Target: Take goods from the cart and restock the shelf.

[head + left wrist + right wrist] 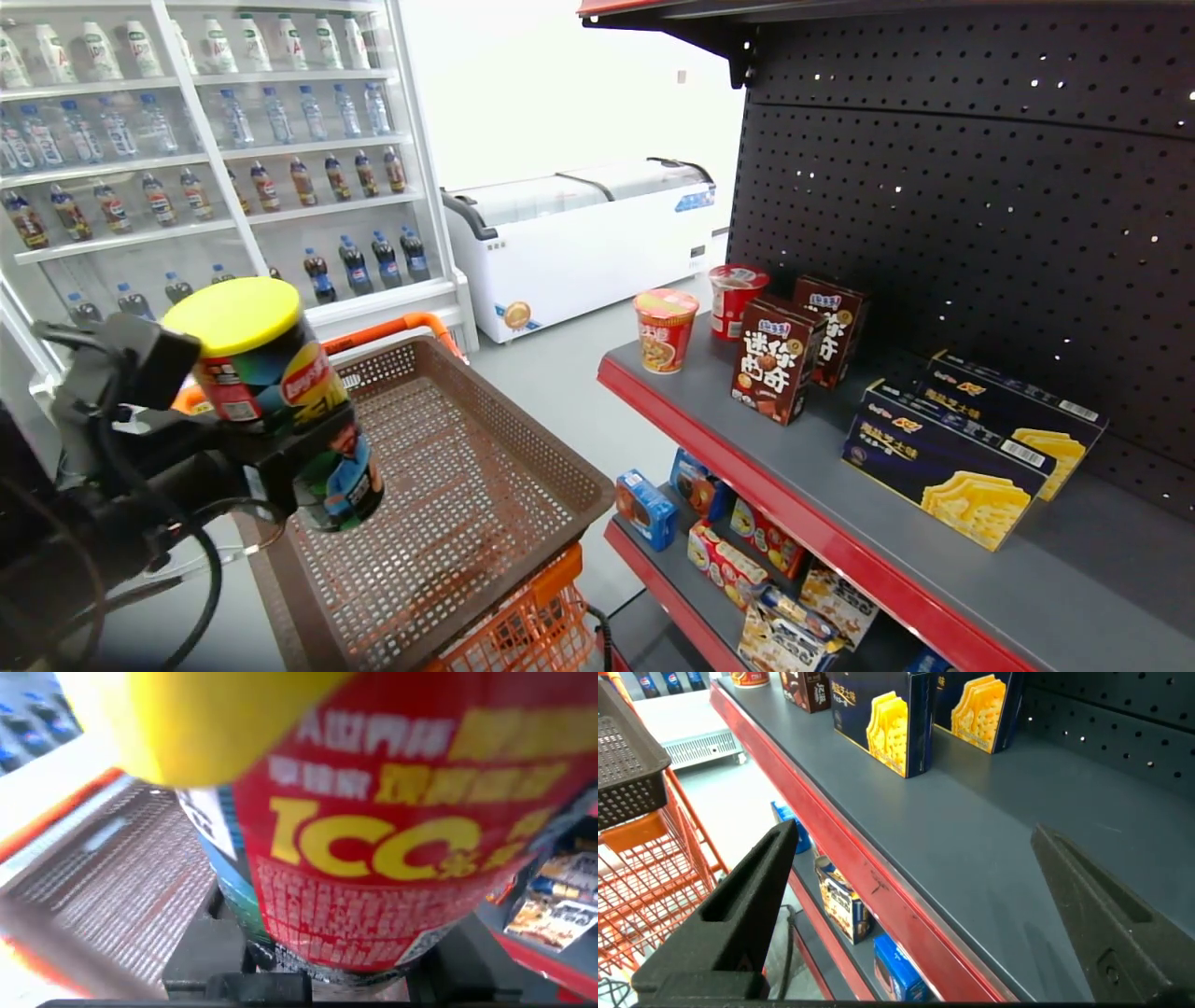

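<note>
In the head view you had the left gripper (297,459) clamped round the lower part of a tall cylindrical can (280,397) with a glossy printed label and a smooth yellow plastic lid (233,313). It was held tilted above the left edge of the brown perforated plastic basket (485,485) on the orange wire cart (523,625). The can was well apart from the grey shelf with a red front edge (747,467), where two noodle cups (665,329), two upright brown cardboard boxes (780,369) and two dark blue boxes printed with yellow crackers (943,457) stood before a black pegboard back (980,187). Your left wrist view added what the head view could not: the can's red side with yellow lettering up close, seated between the black jaws, with the basket's mesh behind. Your right wrist view showed the right gripper (920,924) with its two black wedge-shaped fingers (738,905) spread wide, holding nothing above the shelf's matte board, with small packets on the lower shelf (842,905) beneath.
</note>
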You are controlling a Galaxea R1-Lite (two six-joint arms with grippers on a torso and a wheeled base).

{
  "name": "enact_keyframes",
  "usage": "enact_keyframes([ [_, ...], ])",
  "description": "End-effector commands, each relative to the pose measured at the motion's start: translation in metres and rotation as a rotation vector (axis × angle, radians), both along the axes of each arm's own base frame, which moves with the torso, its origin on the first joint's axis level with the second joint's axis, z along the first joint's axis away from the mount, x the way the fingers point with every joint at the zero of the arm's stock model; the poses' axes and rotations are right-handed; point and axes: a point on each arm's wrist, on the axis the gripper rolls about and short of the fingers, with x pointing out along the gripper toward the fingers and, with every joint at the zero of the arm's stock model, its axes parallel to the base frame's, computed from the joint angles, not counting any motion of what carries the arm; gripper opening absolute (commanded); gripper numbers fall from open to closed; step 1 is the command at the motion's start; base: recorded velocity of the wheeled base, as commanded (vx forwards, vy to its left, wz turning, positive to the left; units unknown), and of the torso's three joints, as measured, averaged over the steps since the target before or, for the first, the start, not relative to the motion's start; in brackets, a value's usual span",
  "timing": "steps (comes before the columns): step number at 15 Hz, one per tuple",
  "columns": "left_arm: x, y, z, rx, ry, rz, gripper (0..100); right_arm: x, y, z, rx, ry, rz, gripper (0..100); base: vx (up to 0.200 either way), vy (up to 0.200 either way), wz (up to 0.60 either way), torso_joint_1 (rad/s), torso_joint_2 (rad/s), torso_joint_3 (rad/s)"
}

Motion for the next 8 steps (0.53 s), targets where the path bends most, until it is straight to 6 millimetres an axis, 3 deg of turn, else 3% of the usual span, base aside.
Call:
enact_keyframes([
  [1,-0.059,0.006,0.020,-0.042,-0.116,0.038,0,0.000,0.000,0.000,0.000,0.000,0.000,100,0.000,0.000,0.00,0.000,0.00,0.000],
  [5,-0.112,0.014,0.015,-0.072,-0.168,0.116,0,0.000,0.000,0.000,0.000,0.000,0.000,100,0.000,0.000,0.00,0.000,0.00,0.000],
  [8,-0.121,0.012,0.012,-0.085,-0.150,0.060,0,0.000,0.000,0.000,0.000,-0.001,0.000,100,0.000,0.000,0.00,0.000,0.00,0.000],
])
